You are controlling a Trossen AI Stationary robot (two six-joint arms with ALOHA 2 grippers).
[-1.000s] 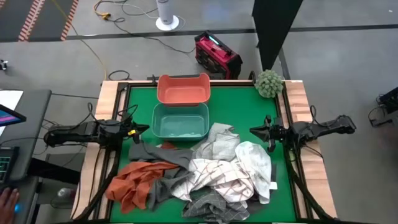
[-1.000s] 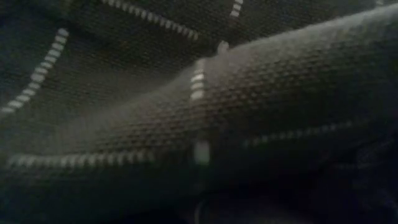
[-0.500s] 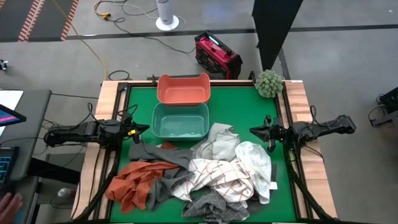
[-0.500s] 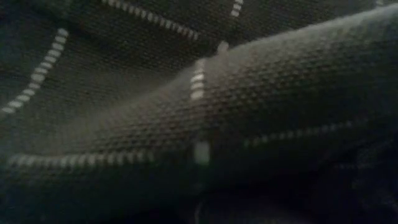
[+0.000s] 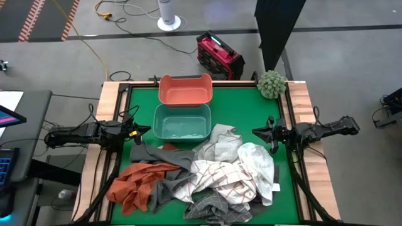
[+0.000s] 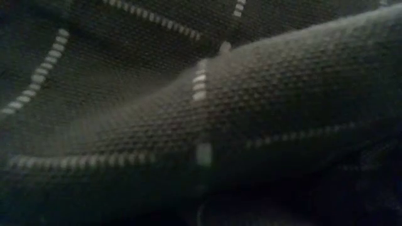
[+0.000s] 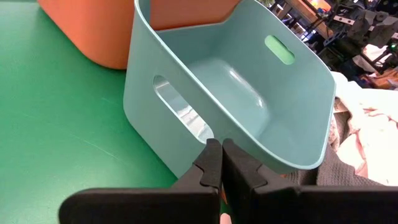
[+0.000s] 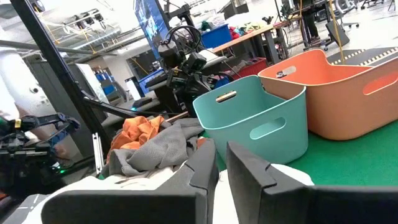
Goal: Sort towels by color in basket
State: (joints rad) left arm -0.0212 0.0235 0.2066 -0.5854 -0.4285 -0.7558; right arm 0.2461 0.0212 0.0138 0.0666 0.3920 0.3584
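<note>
The towels lie in a loose heap on the near half of the green table: a rust-orange one (image 5: 135, 182) at the left, a dark grey one (image 5: 164, 157), white ones (image 5: 257, 164) and a grey-checked one (image 5: 213, 207) at the near edge. A dark checked cloth (image 6: 201, 125) fills the low view. Behind the heap stands a teal tub (image 5: 182, 122), and behind that an orange tub (image 5: 185, 90). My left gripper (image 5: 149, 130) hovers shut at the table's left edge, just left of the teal tub (image 7: 249, 99). My right gripper (image 5: 254, 132) waits at the right edge, shut but for a thin slit (image 8: 219, 149), with nothing in it.
A fuzzy green ball (image 5: 272, 83) sits on the far right corner. A red case (image 5: 220, 55) stands on the floor beyond the table. Bare green mat (image 5: 251, 107) shows right of the tubs and along the left edge.
</note>
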